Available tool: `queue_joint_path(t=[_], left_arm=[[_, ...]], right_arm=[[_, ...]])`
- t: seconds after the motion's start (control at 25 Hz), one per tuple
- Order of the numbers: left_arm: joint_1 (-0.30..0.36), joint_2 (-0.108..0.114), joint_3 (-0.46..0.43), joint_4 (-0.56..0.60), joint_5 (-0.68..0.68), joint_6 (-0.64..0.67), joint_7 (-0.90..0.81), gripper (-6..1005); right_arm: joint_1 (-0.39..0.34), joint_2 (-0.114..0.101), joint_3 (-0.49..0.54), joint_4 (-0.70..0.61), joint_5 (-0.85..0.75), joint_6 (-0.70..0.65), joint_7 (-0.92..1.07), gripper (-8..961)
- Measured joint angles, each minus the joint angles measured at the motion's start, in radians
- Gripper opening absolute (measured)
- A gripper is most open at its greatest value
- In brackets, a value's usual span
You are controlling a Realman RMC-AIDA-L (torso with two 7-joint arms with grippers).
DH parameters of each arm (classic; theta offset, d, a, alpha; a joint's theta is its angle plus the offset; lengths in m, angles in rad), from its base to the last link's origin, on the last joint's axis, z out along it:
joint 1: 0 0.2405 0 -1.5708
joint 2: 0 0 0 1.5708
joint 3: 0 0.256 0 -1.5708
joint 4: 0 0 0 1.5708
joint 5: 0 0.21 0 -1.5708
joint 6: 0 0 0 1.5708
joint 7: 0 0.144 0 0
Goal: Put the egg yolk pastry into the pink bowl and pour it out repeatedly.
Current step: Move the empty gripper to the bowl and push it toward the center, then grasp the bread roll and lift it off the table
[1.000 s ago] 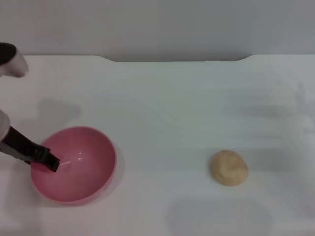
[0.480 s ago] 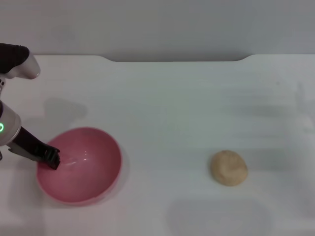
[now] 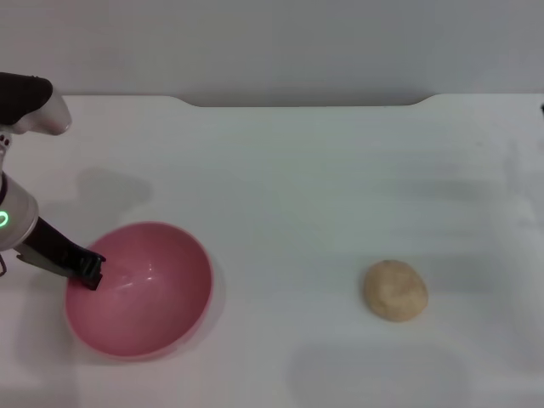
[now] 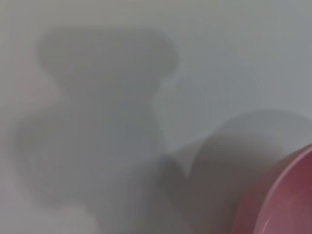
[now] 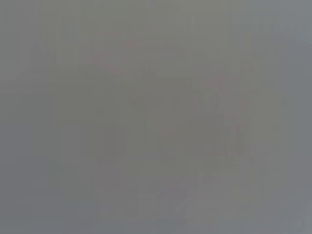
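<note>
No brand, label or writing can be read on anything; the only marking is a small green light on the left arm's casing at the 9 o'clock edge of the head view.

The left gripper (image 3: 89, 274) sits on the rim of the pink bowl (image 3: 144, 293) at the bowl's 9 o'clock side, its dark fingertip hooked over the thin edge; it appears closed on the rim, though only 1 finger shows clearly. The bowl rests at about 8 o'clock on the table (image 3: 289, 187), round, deep and glossy, with a smooth plain inside holding nothing. In the left wrist view only a curved slice of the pink bowl (image 4: 285, 195) shows, beside soft shadows on the pale surface.

The egg yolk pastry (image 3: 395, 290) lies on the table at about 4 o'clock, well apart from the bowl and from the left gripper, at the bowl's 3 o'clock. It is a small domed bun, tan-beige and matte, with a slightly dimpled top.

The right gripper cannot be seen; its wrist view is a featureless grey.
</note>
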Motion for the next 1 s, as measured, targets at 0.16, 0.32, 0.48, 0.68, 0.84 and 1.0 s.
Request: queue_joint_path(t=[0.16, 0.32, 0.48, 0.68, 0.84, 1.0], left_arm=[[0.001, 0.0, -0.005, 0.006, -0.021, -0.02, -0.007, -2], [0.032, 0.0, -0.006, 0.051, -0.077, -0.095, -0.003, -2], [0.059, 0.003, -0.006, 0.07, -0.128, -0.14, 0.009, -2], [0.079, 0.001, -0.002, 0.096, -0.137, -0.18, 0.015, 0], [0.08, 0.0, 0.002, 0.101, -0.15, -0.186, 0.016, -1], [0.093, -0.002, 0.003, 0.126, -0.172, -0.226, 0.012, -1]], right_arm=[[0.037, -0.007, -0.001, -0.038, -0.162, 0.063, 0.302, 407], [0.114, -0.009, -0.015, -0.139, -0.45, 0.194, 0.656, 405], [0.19, -0.015, -0.132, -0.3, -0.824, 0.288, 1.096, 402], [0.226, -0.023, -0.279, -0.652, -1.385, 0.124, 1.803, 399], [0.251, -0.024, -0.279, -0.882, -1.67, -0.135, 2.061, 397], [0.272, -0.025, -0.273, -1.018, -1.793, -0.355, 2.072, 395]])
